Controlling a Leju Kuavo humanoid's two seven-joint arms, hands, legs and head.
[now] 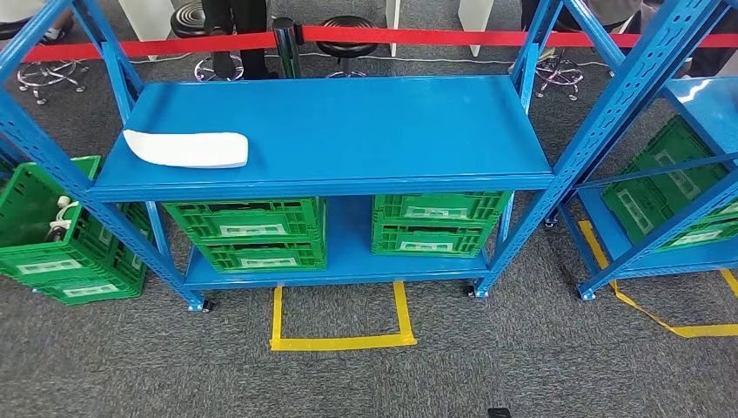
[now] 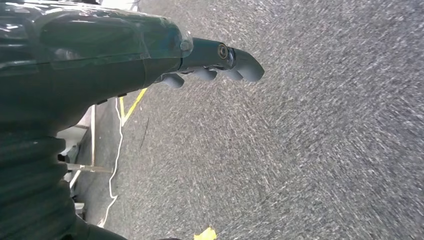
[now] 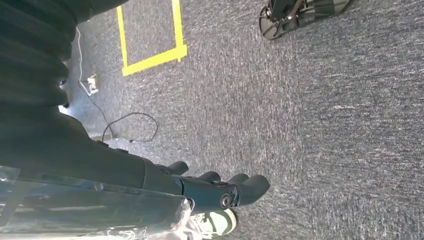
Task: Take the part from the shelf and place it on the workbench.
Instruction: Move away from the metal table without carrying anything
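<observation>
A flat white part point(image 1: 188, 149) lies on the left end of the blue shelf's point(image 1: 365, 131) top board, in the head view. My left hand point(image 2: 210, 62) hangs over grey carpet with its fingers stretched out and nothing in it. My right hand point(image 3: 215, 187) also hangs above the carpet, fingers loosely extended and holding nothing.
Green crates point(image 1: 248, 231) point(image 1: 439, 222) fill the shelf's lower level, with more at the left point(image 1: 52, 235) and in a second blue rack at the right point(image 1: 679, 187). Yellow tape point(image 1: 339, 340) marks a square on the carpet before the shelf. A red barrier point(image 1: 418, 37), stools and a person's legs point(image 1: 235, 35) stand behind.
</observation>
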